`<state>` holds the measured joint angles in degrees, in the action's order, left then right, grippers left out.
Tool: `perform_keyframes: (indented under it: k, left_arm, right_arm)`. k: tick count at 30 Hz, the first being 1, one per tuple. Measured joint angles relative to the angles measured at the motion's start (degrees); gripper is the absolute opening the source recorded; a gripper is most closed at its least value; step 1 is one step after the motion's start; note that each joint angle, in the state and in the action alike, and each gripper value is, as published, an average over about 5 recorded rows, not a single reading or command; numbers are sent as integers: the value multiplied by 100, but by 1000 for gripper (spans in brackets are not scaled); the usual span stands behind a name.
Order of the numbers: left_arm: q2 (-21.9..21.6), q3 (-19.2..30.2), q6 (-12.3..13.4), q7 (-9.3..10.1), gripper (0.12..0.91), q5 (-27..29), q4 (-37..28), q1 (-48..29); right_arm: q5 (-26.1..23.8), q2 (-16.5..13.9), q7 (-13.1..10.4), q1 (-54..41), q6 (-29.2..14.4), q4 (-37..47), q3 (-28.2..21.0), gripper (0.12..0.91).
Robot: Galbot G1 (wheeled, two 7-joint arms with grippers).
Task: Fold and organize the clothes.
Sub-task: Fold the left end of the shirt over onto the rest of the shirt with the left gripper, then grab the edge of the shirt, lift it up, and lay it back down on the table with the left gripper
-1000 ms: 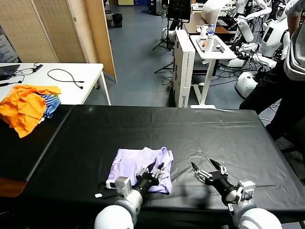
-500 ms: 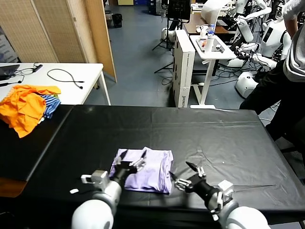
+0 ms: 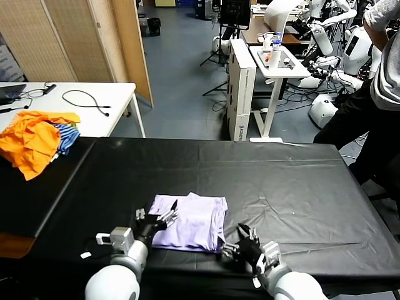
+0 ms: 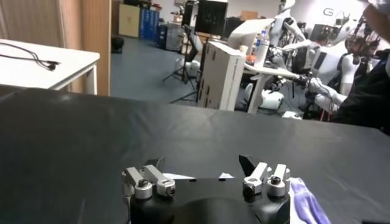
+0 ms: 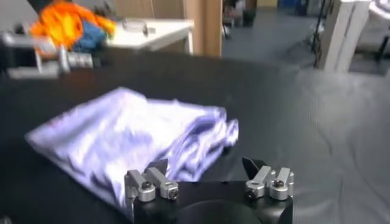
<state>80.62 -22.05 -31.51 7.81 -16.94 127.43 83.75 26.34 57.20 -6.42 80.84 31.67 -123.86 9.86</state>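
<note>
Lavender folded T-shirt [image 3: 190, 222] lies flat, longest side left-right

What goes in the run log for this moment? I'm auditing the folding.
T-shirt: folded, table | left gripper: open, left edge | right gripper: open, right corner

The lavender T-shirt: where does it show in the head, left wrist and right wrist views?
Head view: lavender T-shirt, folded, low centre on the black table.
Left wrist view: only a lavender edge beside the left gripper.
Right wrist view: fills much of the left half, beyond the right gripper.
Shared landmark: the black table.
</note>
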Motion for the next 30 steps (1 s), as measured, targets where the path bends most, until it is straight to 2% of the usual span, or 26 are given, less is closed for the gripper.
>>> perform_keyframes:
  k: [11,15,20,25,30]
  left_arm:
    - [-107,-328,209,-68,907,-108,-187,-55]
    - [-117,-467,330,-223,907,-197,-268,-73]
    - [10,-669,645,-487,907,-425,-531,-62]
    - [190,-888,923,-695,907,-770,-848,23]
    - [361,-961,1038,-786,907,-827,-1046,129]
  right_arm:
    - [539,-58,-26,281,-106,-532,579,907]
    - [663,-10,-37,345,-240,-645,686,907]
    - [921,86,-128,522,-409,-860,898,907]
    - [1320,112,-159,818,-453,-1114,1397,907]
    - [1624,105,-184,1043,-456,-1159,1977,907]
